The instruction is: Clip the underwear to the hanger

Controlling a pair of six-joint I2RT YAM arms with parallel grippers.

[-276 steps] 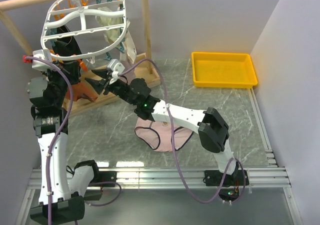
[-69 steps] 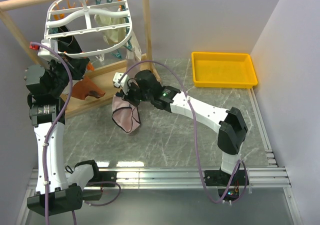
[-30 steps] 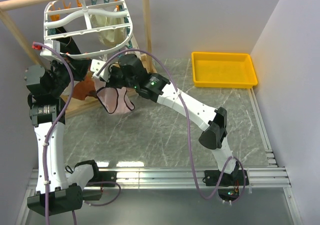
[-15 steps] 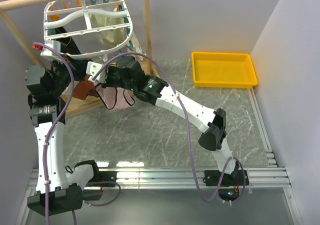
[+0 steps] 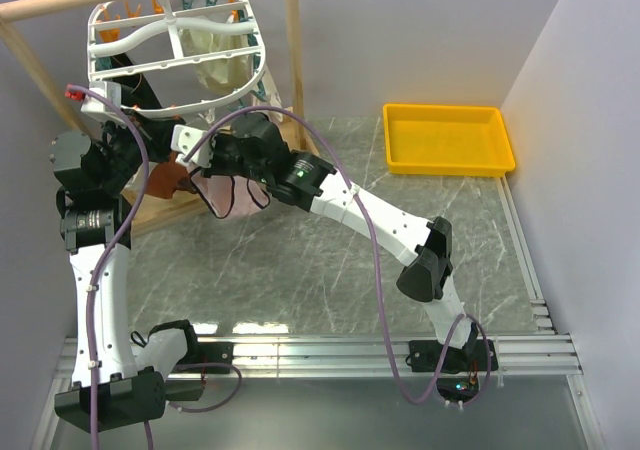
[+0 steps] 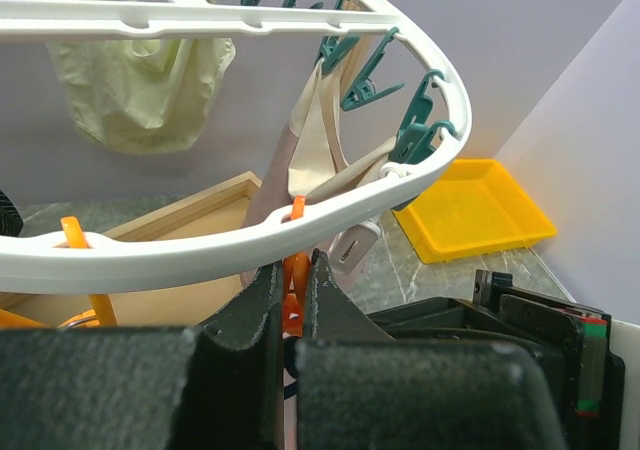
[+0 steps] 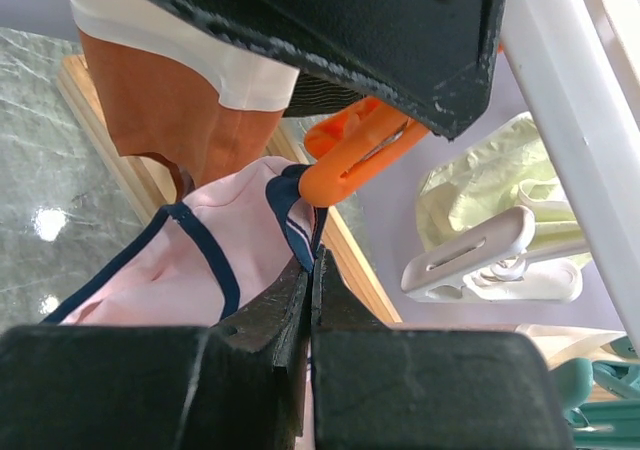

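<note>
The underwear (image 7: 200,260), pale pink with navy trim, hangs in the air above the tabletop (image 5: 300,270), just under the near rim of the white hanger (image 6: 300,225). My right pincer (image 7: 308,260) is clenched on the folded waistband and holds it up so that the edge sits right at the tip of an orange clothespin (image 7: 360,155). My left pincer (image 6: 290,280) is clamped on that clothespin from either side, below the hanger's rim. I cannot tell from these views whether the pin's mouth is actually open.

I judge this to be the clipping step itself: the fabric is presented but not yet bitten. The next move calls for sliding the waistband fully into the pin's mouth, then easing the left squeeze so the pin closes on the cloth, and only afterwards letting go on the right.

Cream clothes (image 6: 130,70) and teal pins (image 6: 420,120) hang further round the rim. A yellow tray (image 5: 448,140) sits well apart.
</note>
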